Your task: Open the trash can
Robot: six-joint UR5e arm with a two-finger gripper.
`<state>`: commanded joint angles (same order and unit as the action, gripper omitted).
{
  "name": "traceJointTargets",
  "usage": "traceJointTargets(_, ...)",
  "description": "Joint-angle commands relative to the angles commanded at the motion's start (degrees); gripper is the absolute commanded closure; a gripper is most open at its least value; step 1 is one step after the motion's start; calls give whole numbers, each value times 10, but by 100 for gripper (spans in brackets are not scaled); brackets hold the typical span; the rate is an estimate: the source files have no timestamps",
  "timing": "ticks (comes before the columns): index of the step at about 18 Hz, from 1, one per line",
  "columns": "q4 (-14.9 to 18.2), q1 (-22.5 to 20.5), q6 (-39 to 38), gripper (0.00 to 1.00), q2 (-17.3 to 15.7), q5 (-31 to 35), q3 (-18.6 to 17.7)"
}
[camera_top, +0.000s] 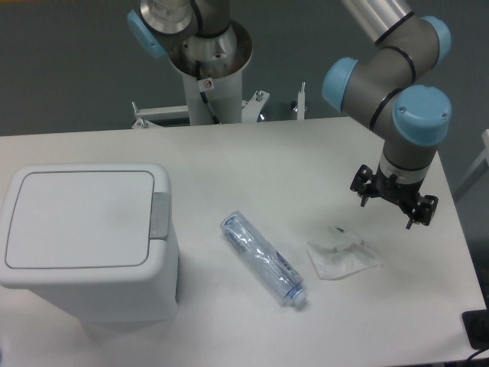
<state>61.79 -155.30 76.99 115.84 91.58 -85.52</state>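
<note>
The trash can (88, 245) is sitting at the left end of the tabletop (252, 160), its flat lid (80, 218) lying shut and level, so the task is not yet begun. Its grey push-latch (160, 215) is facing right, toward the middle of the tabletop, which is probably leaving it reachable from the arm's side. Near the centre a crushed clear plastic bottle (262, 258) is lying on its side, slanting down to the right, and just beyond it a crumpled clear wrapper (342, 256) is resting flat; both look like rubbish waiting for the bin. At the right, the arm's wrist is pointing straight down, with the gripper (393, 200) hanging above the tabletop, well apart from the trash can. Its fingers are spread wide and are holding nothing.
</note>
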Motion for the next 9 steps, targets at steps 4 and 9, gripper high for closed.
traceJointTargets(4,0,-1,-13,0,-1,-4,-1)
traceJointTargets(9,2,3,-88,0,-8,-13,-4)
